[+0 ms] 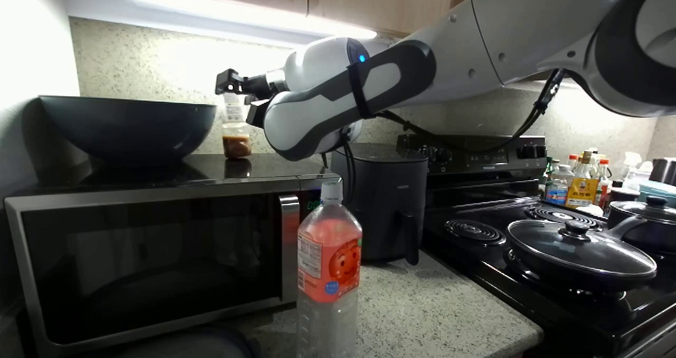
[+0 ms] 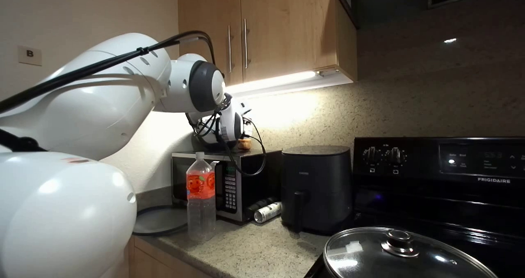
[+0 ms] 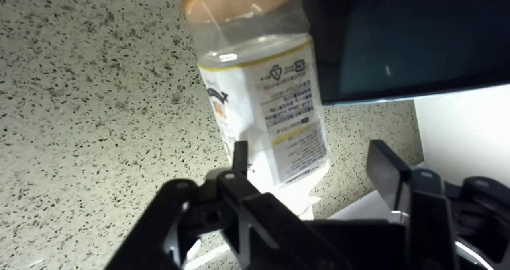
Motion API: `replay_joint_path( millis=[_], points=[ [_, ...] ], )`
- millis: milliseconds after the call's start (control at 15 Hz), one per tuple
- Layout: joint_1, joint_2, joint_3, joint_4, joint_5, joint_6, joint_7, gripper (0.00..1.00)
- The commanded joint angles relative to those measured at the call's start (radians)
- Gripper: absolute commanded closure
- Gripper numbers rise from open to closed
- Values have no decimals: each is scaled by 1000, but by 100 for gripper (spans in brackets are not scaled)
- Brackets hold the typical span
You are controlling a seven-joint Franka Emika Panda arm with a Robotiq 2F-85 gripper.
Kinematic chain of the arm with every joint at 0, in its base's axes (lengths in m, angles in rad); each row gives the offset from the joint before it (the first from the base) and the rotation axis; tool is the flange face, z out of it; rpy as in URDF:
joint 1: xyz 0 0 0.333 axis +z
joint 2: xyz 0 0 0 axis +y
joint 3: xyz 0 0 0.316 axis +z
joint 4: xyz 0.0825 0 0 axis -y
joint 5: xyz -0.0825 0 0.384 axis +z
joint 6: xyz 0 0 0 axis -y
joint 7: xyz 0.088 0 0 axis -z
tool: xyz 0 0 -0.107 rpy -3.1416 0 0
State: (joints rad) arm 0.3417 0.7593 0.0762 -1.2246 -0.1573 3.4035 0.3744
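from my end, the jaws of the gripper (image 3: 310,158) are spread wide, with the upper part of a clear bottle (image 3: 279,114) between them. in the wrist view one finger overlaps the white label, and i can't tell whether it touches; the opposite finger stands apart. the clear bottle is upright on top of the microwave (image 1: 153,273), with brown contents in its lower part. close beside it sits a big dark bowl (image 1: 129,128), its inside hidden from me.

the microwave, door shut, stands on a speckled counter (image 2: 242,249). in front of it is a red-labelled bottle (image 1: 329,263) with a smiling face on it; i can't make out whether it holds anything. a can (image 2: 268,212) lies on its side between the microwave and the dark air fryer (image 2: 316,187). on the black stove (image 1: 480,260) i see a lidded frying pan (image 1: 581,283) and a lidded pot (image 1: 657,235), with a group of bottles (image 1: 583,184) beyond. a light strip (image 1: 253,12) glows under wooden cabinets (image 2: 287,28), brightening the speckled wall (image 3: 99,122).
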Motion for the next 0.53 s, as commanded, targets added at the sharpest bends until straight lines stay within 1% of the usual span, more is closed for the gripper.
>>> replay_joint_path(
  millis=[0,267,400,467],
  points=[
    [-13,33,57,52,95,11,-114,55],
    [-17,45,65,78,142,3,-149,78],
    [-13,39,66,78,157,-15,-149,93],
    [-10,30,66,71,167,-37,-150,96]
  ],
)
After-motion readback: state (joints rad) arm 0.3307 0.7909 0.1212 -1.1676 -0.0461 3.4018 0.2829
